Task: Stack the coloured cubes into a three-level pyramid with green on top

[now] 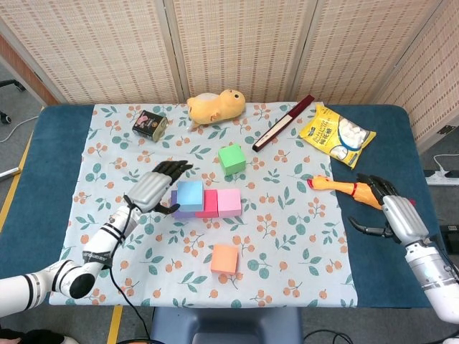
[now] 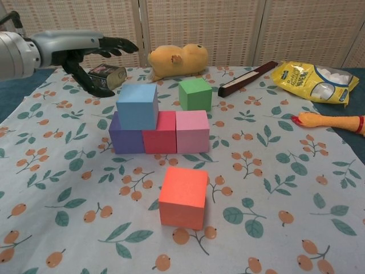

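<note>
Chest view: a light blue cube (image 2: 137,106) sits on a row of three cubes, with the left hand (image 2: 85,51) released beside it.
The row runs purple cube (image 2: 125,138), red cube (image 2: 161,133), pink cube (image 2: 192,131), touching side to side; the blue one rests over the purple and red. The left hand hangs just left of the stack, fingers spread, touching nothing. A green cube (image 2: 195,93) stands alone behind the row, an orange cube (image 2: 182,196) alone in front. From the head view, the right hand (image 1: 391,211) lies spread and empty at the counter's (image 1: 54,143) far right edge, near a rubber chicken toy (image 1: 341,188).
</note>
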Robot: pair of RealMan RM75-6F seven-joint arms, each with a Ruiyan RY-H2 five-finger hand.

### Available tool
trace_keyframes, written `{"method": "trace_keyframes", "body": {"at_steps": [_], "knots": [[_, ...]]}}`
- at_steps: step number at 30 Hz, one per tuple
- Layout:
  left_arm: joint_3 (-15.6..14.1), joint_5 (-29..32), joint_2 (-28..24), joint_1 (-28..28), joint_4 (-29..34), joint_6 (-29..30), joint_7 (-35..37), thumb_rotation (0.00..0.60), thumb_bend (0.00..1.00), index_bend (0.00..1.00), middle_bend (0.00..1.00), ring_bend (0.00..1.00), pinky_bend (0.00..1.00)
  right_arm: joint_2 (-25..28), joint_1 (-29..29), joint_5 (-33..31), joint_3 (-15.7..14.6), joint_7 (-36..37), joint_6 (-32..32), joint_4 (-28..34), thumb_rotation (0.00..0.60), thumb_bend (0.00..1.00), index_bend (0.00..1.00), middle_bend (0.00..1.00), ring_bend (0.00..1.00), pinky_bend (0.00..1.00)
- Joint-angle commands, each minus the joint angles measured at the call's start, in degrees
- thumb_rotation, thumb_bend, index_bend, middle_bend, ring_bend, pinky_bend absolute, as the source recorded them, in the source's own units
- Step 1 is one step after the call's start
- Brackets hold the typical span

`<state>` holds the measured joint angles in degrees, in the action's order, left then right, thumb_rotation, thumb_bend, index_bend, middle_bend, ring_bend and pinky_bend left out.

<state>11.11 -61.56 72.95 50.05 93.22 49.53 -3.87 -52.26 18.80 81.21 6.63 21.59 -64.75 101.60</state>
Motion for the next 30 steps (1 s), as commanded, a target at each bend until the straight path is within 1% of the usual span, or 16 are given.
{"method": "trace_keyframes", "body": {"at_steps": [1,3,7,9,12,13,15,16,20,25,28,30], "knots": [[-0.47,0.44,-2.79,-4.69,1.06,5.77,0.96,0.6,0.31,0.0,0.0,0.0,0.06,0.66,0.68,3.45,-1.24,2.18,1.27,-0.05,0.378,0.22,0.0,0.12,0.0,0.07],[-1.45,1.17,-3.76,-7.27,1.05,8.92,-0.31,0.6,0.3,0.02,0.0,0.0,0.06,0.72,1.34,6.16,-2.09,3.76,2.0,-0.01,0.407,0.22,0.0,0.12,0.0,0.09],[-3.4,1.26,-6.16,-11.37,2.64,11.88,-0.49,0.6,0.3,0.05,0.0,0.0,0.06,1.29,3.33,12.08,-3.89,7.29,3.77,0.84,0.459,0.22,0.0,0.12,0.0,0.13],[-4.57,0.49,-7.27,-13.36,3.43,13.3,-0.37,0.6,0.3,0.06,0.0,0.0,0.06,1.02,4.43,14.29,-4.59,7.69,4.72,1.09,0.466,0.22,0.0,0.12,0.0,0.15],[-6.16,-1.12,-8.52,-16.55,4.8,16.01,-0.18,0.6,0.3,0.08,0.0,0.0,0.06,-0.33,6.86,16.96,-5.89,6.79,7.95,1.78,0.466,0.17,0.0,0.14,0.0,0.17],[-6.61,-1.65,-8.9,-17.42,5.38,16.71,-0.06,0.6,0.3,0.09,0.0,0.0,0.06,-0.9,7.69,17.41,-6.12,6.48,9.07,2.13,0.467,0.13,0.0,0.14,0.0,0.18],[-7.42,-2.88,-9.68,-19.19,6.51,18.08,0.42,0.6,0.3,0.1,0.0,0.0,0.06,-2.32,9.39,17.89,-6.25,6.11,10.95,3.0,0.47,0.08,0.0,0.15,0.0,0.19],[-7.84,-3.37,-9.99,-19.86,6.9,18.45,0.51,0.6,0.3,0.1,0.0,0.0,0.06,-3.07,10.07,17.91,-6.18,5.64,11.68,3.18,0.471,0.06,0.0,0.16,0.0,0.2],[-9.16,-5.93,-11.16,-22.35,8.47,19.89,1.18,0.6,0.3,0.1,0.0,0.0,0.06,-7.23,13.4,16.31,-5.53,2.62,15.98,3.23,0.471,0.06,0.01,0.16,0.0,0.2],[-9.28,-8.04,-11.78,-24.54,9.69,21.92,2.18,0.6,0.31,0.11,0.0,0.0,0.06,-13.0,16.81,12.06,-3.91,-1.12,20.38,1.66,0.472,0.03,0.04,0.17,0.01,0.2],[-9.36,-9.23,-12.01,-25.2,10.22,22.14,2.17,0.6,0.31,0.11,0.0,0.0,0.06,-16.57,18.88,9.67,-2.93,-3.7,22.58,0.34,0.472,0.0,0.05,0.17,0.01,0.21],[-9.4,-9.81,-12.22,-25.41,10.61,21.76,2.12,0.6,0.31,0.11,0.0,0.0,0.06,-19.14,19.8,8.2,-2.42,-6.53,23.16,-0.83,0.472,0.0,0.05,0.17,0.01,0.21]]}}
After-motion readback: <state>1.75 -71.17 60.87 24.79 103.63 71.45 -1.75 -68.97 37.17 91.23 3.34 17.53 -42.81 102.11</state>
